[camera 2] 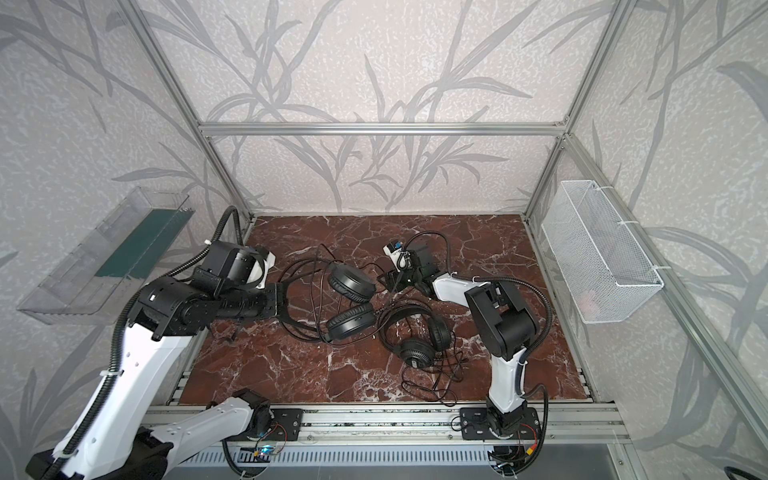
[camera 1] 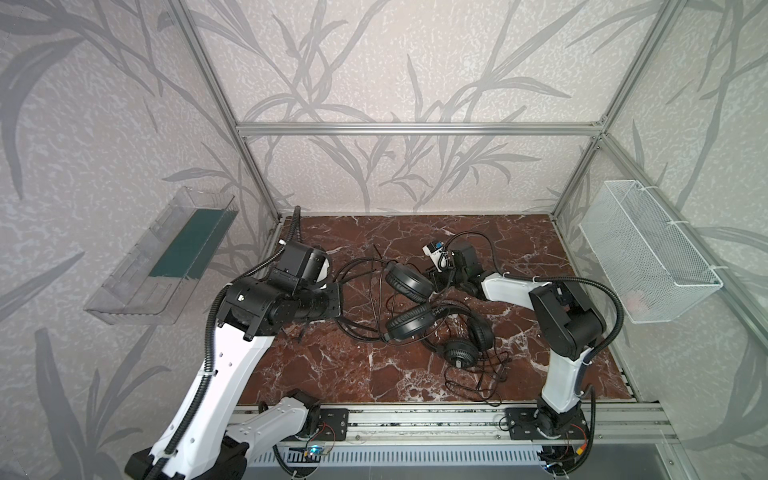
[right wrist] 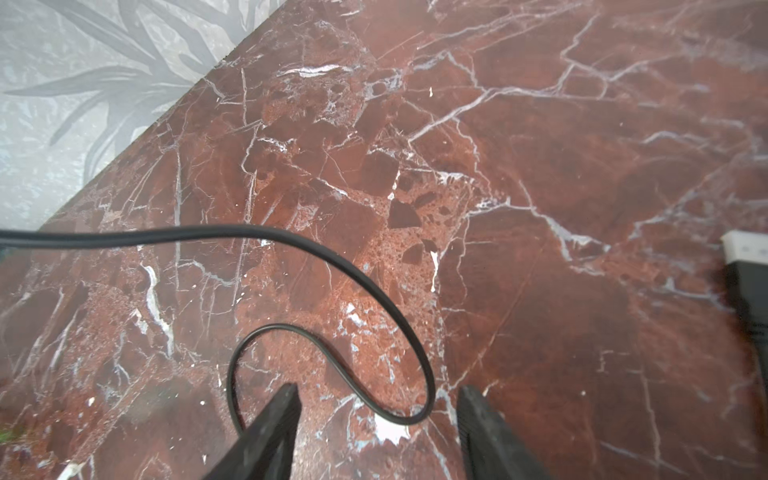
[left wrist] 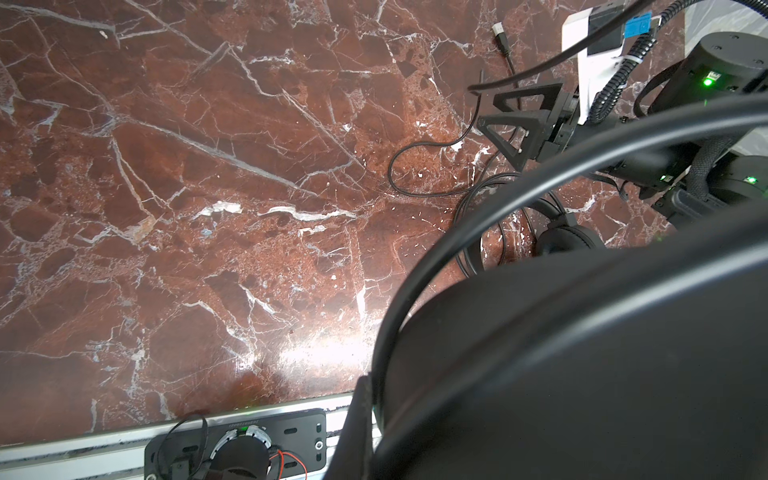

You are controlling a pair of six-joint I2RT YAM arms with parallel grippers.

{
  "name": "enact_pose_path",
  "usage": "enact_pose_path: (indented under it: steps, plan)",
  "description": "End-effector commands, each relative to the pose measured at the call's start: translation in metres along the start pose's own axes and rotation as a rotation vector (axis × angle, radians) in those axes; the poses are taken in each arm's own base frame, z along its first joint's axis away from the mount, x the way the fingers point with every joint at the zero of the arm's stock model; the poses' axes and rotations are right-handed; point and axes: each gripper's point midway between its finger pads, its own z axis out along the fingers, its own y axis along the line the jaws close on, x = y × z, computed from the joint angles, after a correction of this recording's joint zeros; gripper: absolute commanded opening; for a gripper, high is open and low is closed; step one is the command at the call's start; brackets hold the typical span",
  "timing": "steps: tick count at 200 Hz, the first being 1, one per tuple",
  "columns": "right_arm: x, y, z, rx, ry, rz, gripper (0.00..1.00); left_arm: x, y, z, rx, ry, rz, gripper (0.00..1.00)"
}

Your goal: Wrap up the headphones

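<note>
White links, black joints, corrugated black hoses, tapered black fingers.

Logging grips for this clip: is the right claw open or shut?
Open. The right claw has its two fingers standing apart in the right wrist view, a thin black cable loop lying ungripped between them.

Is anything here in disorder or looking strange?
Yes. The headphones sit tangled on the marble table, their thin cables in loose crossing loops, unwrapped; one loop lies by the open right pincer.
</note>
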Motion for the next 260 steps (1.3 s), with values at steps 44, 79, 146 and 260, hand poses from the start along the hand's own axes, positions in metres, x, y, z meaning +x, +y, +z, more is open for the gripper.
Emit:
enact_pose_path:
  steps: [44, 79, 146, 260]
  plan:
    - [-0.017, -0.016, 0.027, 0.038, 0.03, -0.039, 0.5, -0.01, -0.012, 0.002, 0.062, -0.031, -0.039, 0.0]
    - [-0.01, -0.016, 0.031, 0.027, 0.019, -0.001, 0.41, -0.014, -0.003, 0.005, -0.002, -0.02, -0.064, 0.0]
    - [0.001, -0.009, 0.042, 0.029, 0.076, 0.024, 0.38, -0.028, -0.002, 0.004, 0.032, -0.026, -0.14, 0.0]
    - [-0.02, -0.012, 0.028, 0.085, 0.025, 0.04, 0.47, -0.015, -0.027, -0.01, 0.208, -0.004, -0.108, 0.0]
